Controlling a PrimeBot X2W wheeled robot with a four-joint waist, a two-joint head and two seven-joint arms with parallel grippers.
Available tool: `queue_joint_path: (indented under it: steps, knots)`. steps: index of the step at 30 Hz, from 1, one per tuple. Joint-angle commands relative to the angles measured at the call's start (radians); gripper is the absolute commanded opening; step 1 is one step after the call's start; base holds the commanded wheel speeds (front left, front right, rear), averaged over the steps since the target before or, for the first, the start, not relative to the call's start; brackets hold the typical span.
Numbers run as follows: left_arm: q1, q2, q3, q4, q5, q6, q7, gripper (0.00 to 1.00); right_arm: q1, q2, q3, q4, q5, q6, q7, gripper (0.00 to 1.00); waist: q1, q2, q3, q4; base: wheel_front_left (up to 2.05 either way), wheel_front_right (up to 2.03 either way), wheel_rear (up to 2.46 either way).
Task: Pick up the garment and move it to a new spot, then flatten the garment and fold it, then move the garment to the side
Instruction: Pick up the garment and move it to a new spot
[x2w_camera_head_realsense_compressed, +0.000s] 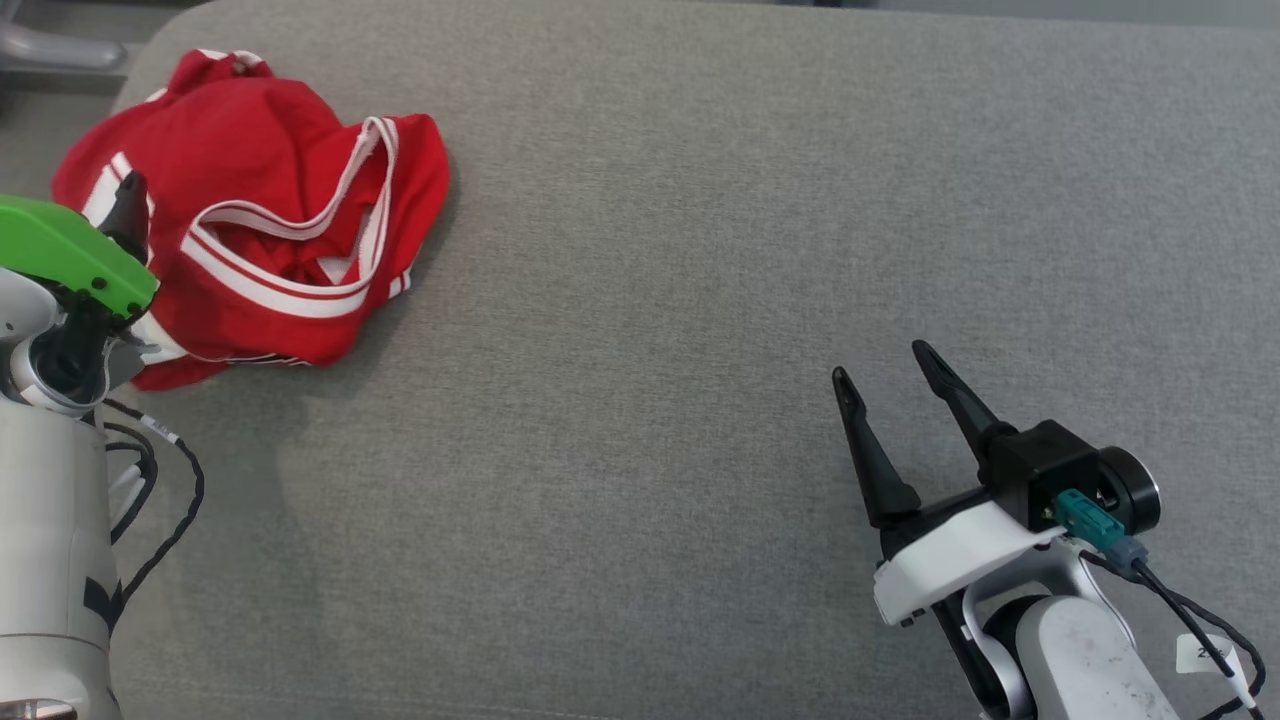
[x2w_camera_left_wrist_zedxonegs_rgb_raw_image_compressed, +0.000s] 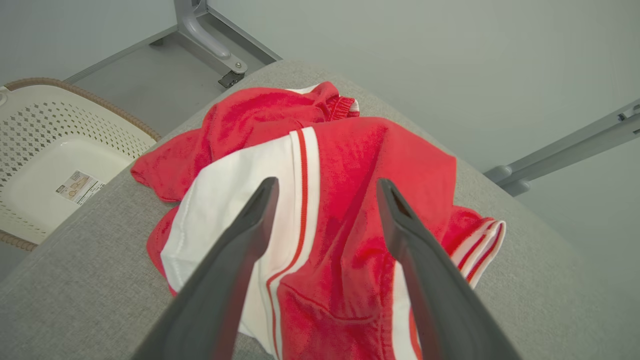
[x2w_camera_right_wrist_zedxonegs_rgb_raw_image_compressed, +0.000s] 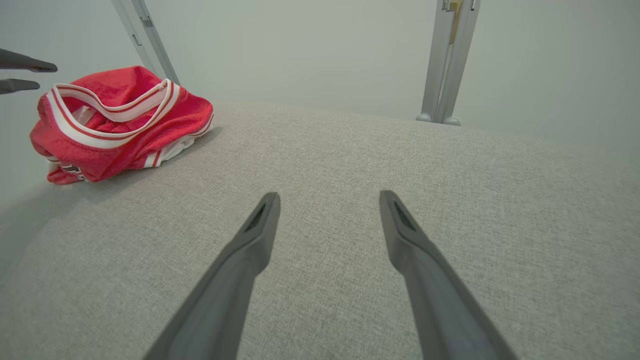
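The garment (x2w_camera_head_realsense_compressed: 260, 210) is a red top with white stripes, lying crumpled near the far left corner of the grey padded surface (x2w_camera_head_realsense_compressed: 680, 300). My left gripper (x2w_camera_left_wrist_zedxonegs_rgb_raw_image_compressed: 325, 187) hovers over the garment (x2w_camera_left_wrist_zedxonegs_rgb_raw_image_compressed: 345, 200) with its fingers open and nothing between them; in the head view one dark fingertip (x2w_camera_head_realsense_compressed: 128, 195) shows past a green cover. My right gripper (x2w_camera_head_realsense_compressed: 882, 362) stands open over bare grey fabric at the lower right, far from the garment. In the right wrist view the garment (x2w_camera_right_wrist_zedxonegs_rgb_raw_image_compressed: 120, 122) lies far left, with my right gripper (x2w_camera_right_wrist_zedxonegs_rgb_raw_image_compressed: 327, 195) open.
A white perforated basket (x2w_camera_left_wrist_zedxonegs_rgb_raw_image_compressed: 60, 165) stands on the floor beyond the surface's left edge. Grey metal frame legs (x2w_camera_left_wrist_zedxonegs_rgb_raw_image_compressed: 210, 35) rise behind the surface, and more legs (x2w_camera_right_wrist_zedxonegs_rgb_raw_image_compressed: 445, 60) show in the right wrist view. Bare grey fabric stretches between the garment and my right gripper.
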Motion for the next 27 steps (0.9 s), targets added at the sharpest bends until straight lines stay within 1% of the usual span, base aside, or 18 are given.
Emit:
queue_joint_path:
  steps: [1, 3, 5, 7, 8, 9, 10, 14, 18, 20, 21, 24, 27]
  knots:
    - [-0.022, 0.006, -0.009, 0.01, 0.006, -0.005, 0.023, 1.0, -0.014, -0.003, -0.003, -0.009, 0.002, 0.0, -0.002, 1.0, 0.0, 0.0, 0.108, -0.101, 0.0, 0.0, 0.0]
    - [-0.032, 0.007, -0.015, 0.027, 0.002, -0.003, 0.049, 1.0, -0.016, -0.003, -0.012, -0.01, 0.009, 0.0, -0.005, 1.0, 0.0, 0.0, 0.11, -0.102, 0.0, 0.0, 0.0]
    - [-0.033, 0.015, -0.026, 0.043, 0.015, 0.013, 0.068, 1.0, -0.02, -0.003, -0.012, -0.012, 0.013, 0.0, -0.009, 1.0, 0.0, 0.0, 0.107, -0.104, 0.0, 0.0, 0.0]
    - [-0.029, 0.032, -0.033, 0.062, 0.03, 0.04, 0.077, 1.0, -0.025, -0.003, -0.006, -0.007, 0.02, 0.0, -0.012, 1.0, 0.0, 0.0, 0.097, -0.108, 0.0, 0.0, 0.0]
    - [-0.025, 0.036, -0.043, 0.064, 0.046, 0.057, 0.07, 0.68, -0.025, -0.003, -0.003, -0.005, 0.023, 0.0, -0.015, 1.0, 0.0, 0.0, 0.089, -0.109, 0.0, 0.0, 0.0]
    - [-0.021, 0.036, -0.047, 0.063, 0.052, 0.066, 0.063, 0.06, -0.022, -0.003, -0.001, -0.001, 0.028, 0.0, -0.018, 1.0, 0.0, 0.0, 0.08, -0.109, 0.0, 0.0, 0.0]
    - [-0.016, 0.036, -0.053, 0.06, 0.06, 0.071, 0.061, 0.0, -0.02, -0.003, 0.0, 0.006, 0.033, 0.0, -0.02, 1.0, 0.0, 0.0, 0.067, -0.109, 0.0, 0.0, 0.0]
    - [-0.018, 0.065, -0.065, 0.037, 0.079, 0.075, 0.036, 0.0, -0.004, -0.003, 0.005, 0.036, 0.053, 0.0, -0.031, 1.0, 0.0, 0.0, 0.006, -0.107, 0.0, 0.0, 0.0]
    - [-0.054, 0.05, -0.054, -0.014, 0.07, 0.078, -0.026, 0.0, 0.006, -0.003, 0.007, 0.066, 0.077, 0.0, -0.047, 1.0, 0.0, 0.0, -0.072, -0.102, 0.0, 0.0, 0.0]
    - [-0.057, 0.051, -0.061, -0.032, 0.08, 0.072, -0.053, 0.0, 0.01, -0.003, 0.013, 0.082, 0.092, 0.0, -0.057, 1.0, 0.0, 0.0, -0.116, -0.109, 0.0, 0.0, 0.0]
    - [-0.063, 0.05, -0.072, -0.045, 0.089, 0.062, -0.058, 0.0, 0.013, -0.003, 0.018, 0.091, 0.098, 0.0, -0.062, 1.0, 0.0, 0.0, -0.14, -0.115, 0.0, 0.0, 0.0]
    - [-0.099, 0.017, -0.104, -0.1, 0.102, 0.036, -0.072, 0.0, 0.027, -0.003, 0.021, 0.111, 0.116, 0.0, -0.073, 1.0, 0.0, 0.0, -0.195, -0.128, 0.0, 0.0, 0.0]
    - [-0.125, -0.007, -0.138, -0.159, 0.119, 0.021, -0.076, 0.0, 0.038, -0.003, 0.031, 0.129, 0.132, 0.0, -0.082, 1.0, 0.0, 0.0, -0.253, -0.154, 0.0, 0.0, 0.0]
